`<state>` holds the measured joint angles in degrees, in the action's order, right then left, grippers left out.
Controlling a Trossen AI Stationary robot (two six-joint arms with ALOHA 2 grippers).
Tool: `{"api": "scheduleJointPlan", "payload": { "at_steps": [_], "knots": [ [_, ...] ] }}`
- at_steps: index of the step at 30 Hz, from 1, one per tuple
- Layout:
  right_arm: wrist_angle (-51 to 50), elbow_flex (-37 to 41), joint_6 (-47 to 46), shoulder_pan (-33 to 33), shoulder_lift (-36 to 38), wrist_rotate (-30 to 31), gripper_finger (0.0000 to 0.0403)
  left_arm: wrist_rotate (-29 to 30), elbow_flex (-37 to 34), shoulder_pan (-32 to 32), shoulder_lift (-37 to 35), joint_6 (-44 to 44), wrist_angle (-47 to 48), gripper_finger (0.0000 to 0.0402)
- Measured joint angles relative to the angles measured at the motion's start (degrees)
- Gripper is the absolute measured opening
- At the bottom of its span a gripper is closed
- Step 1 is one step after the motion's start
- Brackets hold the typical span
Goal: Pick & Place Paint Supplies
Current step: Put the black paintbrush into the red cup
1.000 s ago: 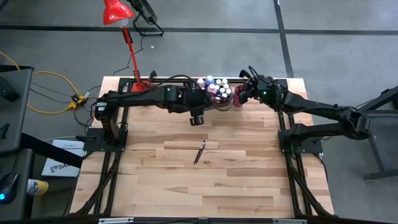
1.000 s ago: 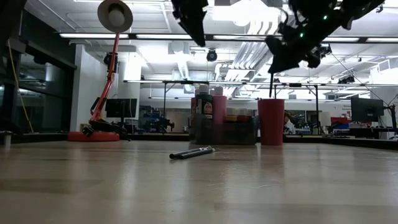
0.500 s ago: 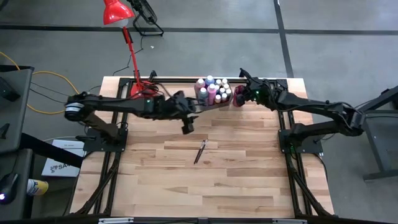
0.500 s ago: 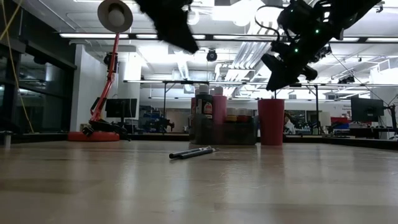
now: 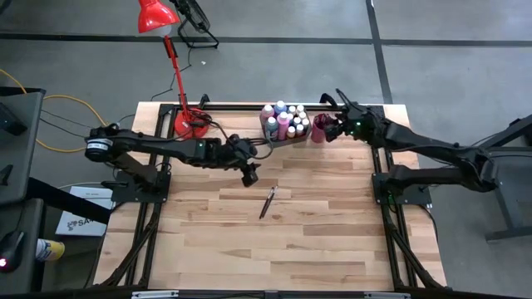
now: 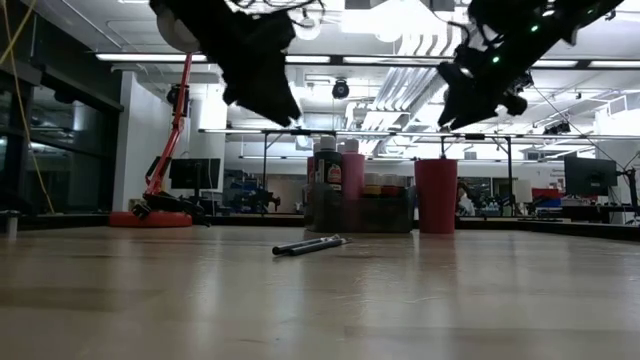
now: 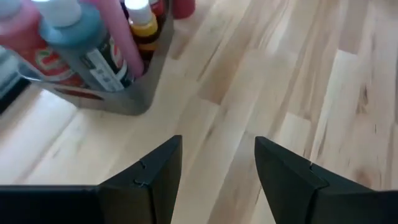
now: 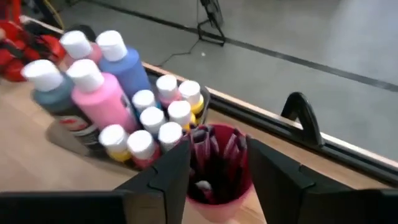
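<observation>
Right gripper [image 5: 327,126] hovers above red cup [image 5: 319,129] at table's [image 5: 316,241] far edge, fingers parted, nothing held; brushes [image 8: 214,149] stand inside cup. Paint bottles [image 5: 284,119] packed in grey bin [image 7: 127,99] just beside cup. Left gripper [image 5: 248,177] hangs over bare wood near bin, fingers spread, empty. 2 dark brushes [image 5: 268,202] lie together mid-table, well apart from both grippers

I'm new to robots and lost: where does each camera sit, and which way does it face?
High: overhead, straight down on the wooden table and both arms.
Low: table height, facing the red plastic cup; arms overhead.
Left wrist: looks past the open left gripper at the grey rectangular bin.
Right wrist: looks past the right gripper into the cup.
All show the bin.
</observation>
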<state>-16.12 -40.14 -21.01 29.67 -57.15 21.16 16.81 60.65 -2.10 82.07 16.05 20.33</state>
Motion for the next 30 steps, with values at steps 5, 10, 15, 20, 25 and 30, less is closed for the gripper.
{"api": "scheduleJointPlan", "payload": {
  "at_steps": [5, 10, 15, 20, 25, 30],
  "knots": [
    [-3.6, 0.0, -1.7, 0.0, 6.3, -3.2, 0.0151, -1.8, 0.3, 0.0, 1.4, 5.2, -0.7, 0.0193],
    [-4.5, 0.0, -4.1, -0.1, 10.6, -7.7, 0.0149, -3.1, 0.2, 0.0, 2.7, 8.9, 0.1, 0.0193],
    [-5.1, 0.0, -6.3, -0.3, 12.8, -10.0, 0.0149, -6.8, 0.2, 0.0, 4.4, 11.1, 0.1, 0.0193],
    [-5.3, 0.0, -6.2, -1.2, 12.9, -10.7, 0.0149, -10.3, 2.0, 0.6, 8.7, 12.9, 0.2, 0.0193],
    [-5.4, 0.0, -6.2, -1.6, 12.7, -10.7, 0.0148, -11.4, 6.8, 1.5, 13.9, 13.8, 2.1, 0.0193],
    [-6.4, 0.0, -6.2, -1.6, 12.7, -10.7, 0.0148, -11.8, 12.0, 1.4, 18.9, 15.9, 9.3, 0.0193]
  ]
}}
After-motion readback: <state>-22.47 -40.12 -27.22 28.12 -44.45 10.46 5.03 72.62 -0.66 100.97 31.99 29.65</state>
